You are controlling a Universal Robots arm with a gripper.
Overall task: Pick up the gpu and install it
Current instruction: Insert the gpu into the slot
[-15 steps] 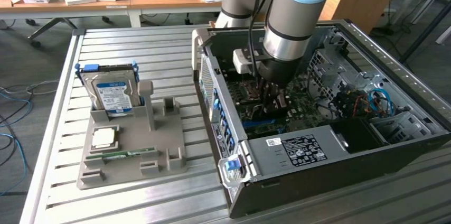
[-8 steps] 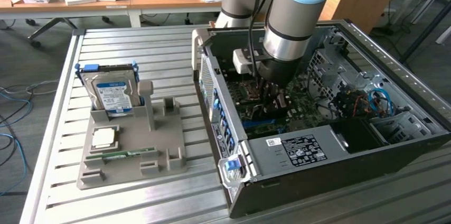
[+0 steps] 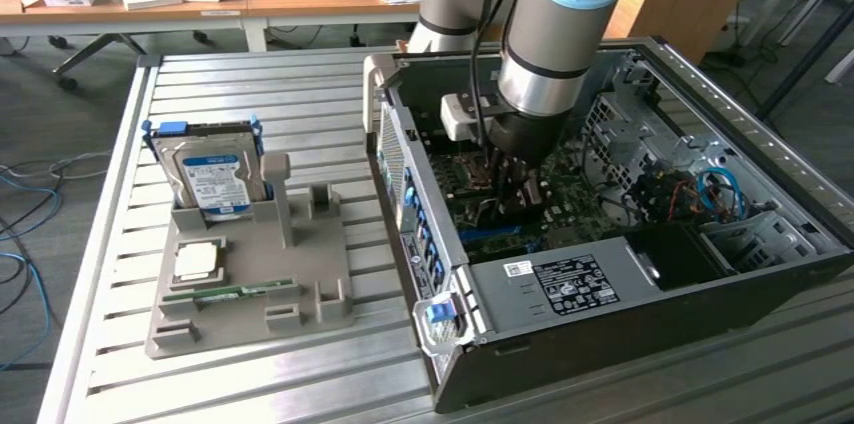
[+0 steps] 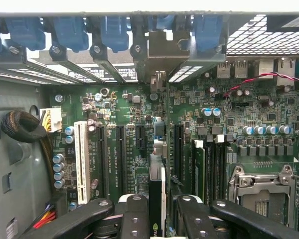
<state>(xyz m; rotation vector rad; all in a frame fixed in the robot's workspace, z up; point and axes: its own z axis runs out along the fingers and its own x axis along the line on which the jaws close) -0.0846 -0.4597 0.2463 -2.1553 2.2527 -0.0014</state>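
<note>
My gripper [image 4: 159,219] is down inside the open computer case [image 3: 747,274], over the green motherboard [image 4: 124,149]. It is shut on the gpu [image 4: 157,189], a thin card seen edge-on between the two black fingers [image 4: 134,216]. The card runs away from the gripper across the board. Its silver bracket [image 4: 162,50] stands at the rear wall of the case, between the blue slot latches. I cannot tell whether its lower edge sits in a slot. In the exterior view the gripper [image 3: 518,184] hangs low over the middle of the board.
A grey holder [image 3: 254,284] at the exterior view's left carries a hard drive [image 3: 214,169], a small square chip [image 3: 196,262] and a green memory stick [image 3: 240,292]. Beside the card are a white slot [image 4: 80,154], an upright memory module [image 4: 199,169] and the processor socket [image 4: 261,186].
</note>
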